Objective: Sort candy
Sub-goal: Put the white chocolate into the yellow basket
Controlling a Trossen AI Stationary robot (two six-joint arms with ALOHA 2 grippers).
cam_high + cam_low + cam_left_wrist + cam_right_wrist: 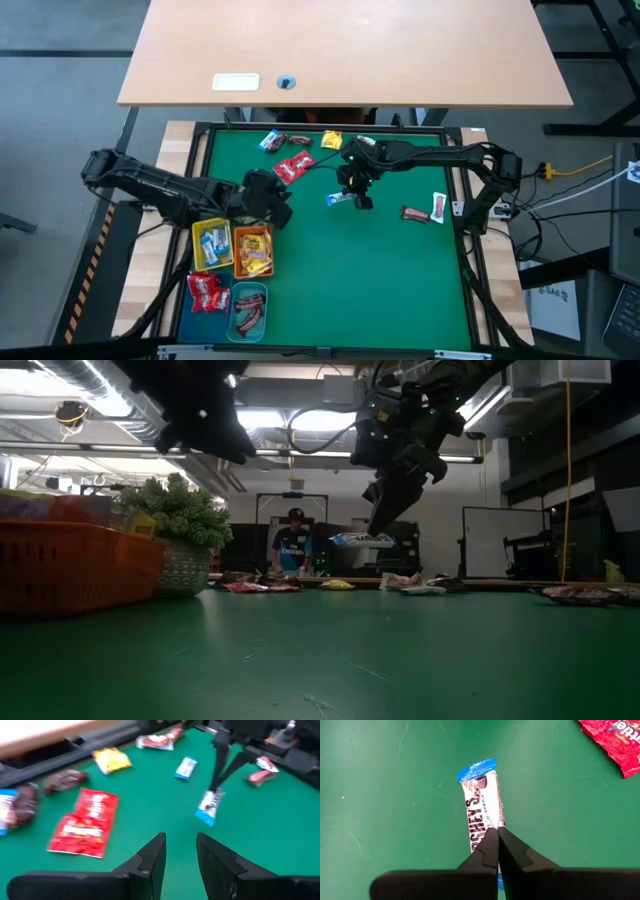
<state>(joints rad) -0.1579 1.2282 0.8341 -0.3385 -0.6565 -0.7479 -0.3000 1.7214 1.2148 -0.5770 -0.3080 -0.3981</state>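
- Overhead, right gripper (357, 192) reaching to mid-mat, fingers pressed together on a blue-white wrapped bar (340, 198).
- Seen from its own wrist: fingertips (495, 847) pinching that bar (482, 812) near its lower half, wrapper end pointing away, green mat (395, 795) beneath.
- At table level: bar (362, 540) hanging clear of the mat, roughly level, under the right gripper (385, 520).
- Left gripper (268, 200) near the trays at the mat's left side, fingers (150, 862) parted with a gap between them, holding nothing.
- From the left wrist: two red packets (85, 822) lying side by side on the mat, a yellow packet (112, 760) beyond them, dark brown bars (65, 779) close by, a second blue-white sweet (186, 767) lying flat farther off.
- Yellow tray (197, 247) holding blue-white sweets, orange tray (238, 262) holding yellow packets, blue tray (190, 300) holding red packets, teal tray (262, 310) holding brown bars.
- More loose candy along the far edge of the mat and two pieces (425, 210) toward the right side.
- Spiky plant ball (180, 515) beside the orange tray (70, 565) in the low view; a person (293, 545) in the room behind.
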